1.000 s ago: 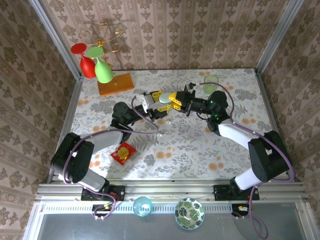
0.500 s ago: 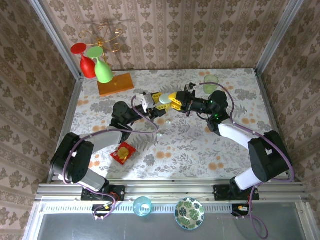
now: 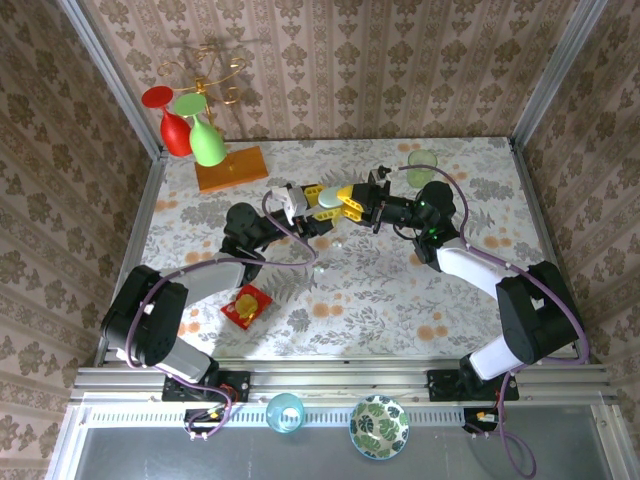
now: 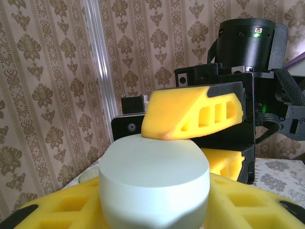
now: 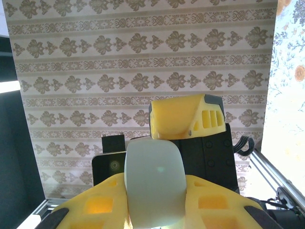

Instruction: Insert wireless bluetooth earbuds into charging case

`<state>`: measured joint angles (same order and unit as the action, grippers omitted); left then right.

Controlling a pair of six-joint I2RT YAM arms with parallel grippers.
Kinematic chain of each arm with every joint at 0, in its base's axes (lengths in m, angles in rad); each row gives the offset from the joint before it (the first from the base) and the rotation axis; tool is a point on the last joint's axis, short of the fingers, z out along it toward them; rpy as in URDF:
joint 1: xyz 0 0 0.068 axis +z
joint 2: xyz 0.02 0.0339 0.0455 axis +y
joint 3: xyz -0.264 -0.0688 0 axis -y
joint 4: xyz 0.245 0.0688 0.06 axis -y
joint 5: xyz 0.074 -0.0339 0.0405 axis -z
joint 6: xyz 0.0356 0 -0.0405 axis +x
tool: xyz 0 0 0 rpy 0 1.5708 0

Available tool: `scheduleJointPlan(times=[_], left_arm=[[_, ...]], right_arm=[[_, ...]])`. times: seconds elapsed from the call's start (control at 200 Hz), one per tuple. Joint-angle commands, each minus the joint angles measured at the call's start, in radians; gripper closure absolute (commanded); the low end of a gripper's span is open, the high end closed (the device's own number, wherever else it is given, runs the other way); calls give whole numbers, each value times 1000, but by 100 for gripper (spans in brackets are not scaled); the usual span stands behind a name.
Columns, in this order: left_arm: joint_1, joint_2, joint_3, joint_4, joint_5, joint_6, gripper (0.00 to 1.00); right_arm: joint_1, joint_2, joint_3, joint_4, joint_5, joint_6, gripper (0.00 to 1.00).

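The pale charging case (image 3: 330,196) hangs above the desk (image 3: 400,290), pinched at one end by the left claw (image 3: 312,198) and at the other by the right claw (image 3: 350,199). Two tiny pale earbuds (image 3: 338,243) lie on the desk on the case's near side, apart from both claws

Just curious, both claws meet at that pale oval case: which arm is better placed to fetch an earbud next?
Probably the left. The right gripper is clamped on the case and can steady it; a whitish earbud lies on the table nearer the left gripper.
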<state>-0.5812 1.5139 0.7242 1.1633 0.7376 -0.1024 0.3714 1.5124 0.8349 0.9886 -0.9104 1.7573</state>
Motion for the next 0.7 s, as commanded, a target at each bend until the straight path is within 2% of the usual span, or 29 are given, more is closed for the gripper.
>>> scheduleJointPlan(times=[0.0, 0.215, 0.32, 0.51, 0.695], left_arm=[[-14, -7, 19, 51, 59, -29, 47], [-14, 1, 20, 70, 61, -46, 47], [-14, 3, 21, 74, 54, -55, 52], [-14, 11, 27, 88, 57, -70, 54], [-14, 16, 26, 88, 70, -66, 69]], right_arm=[[7, 15, 32, 18, 25, -19, 100], [6, 19, 30, 22, 25, -16, 100], [6, 22, 30, 22, 24, -20, 100], [7, 34, 26, 41, 28, -5, 100], [6, 28, 27, 42, 27, -5, 100]])
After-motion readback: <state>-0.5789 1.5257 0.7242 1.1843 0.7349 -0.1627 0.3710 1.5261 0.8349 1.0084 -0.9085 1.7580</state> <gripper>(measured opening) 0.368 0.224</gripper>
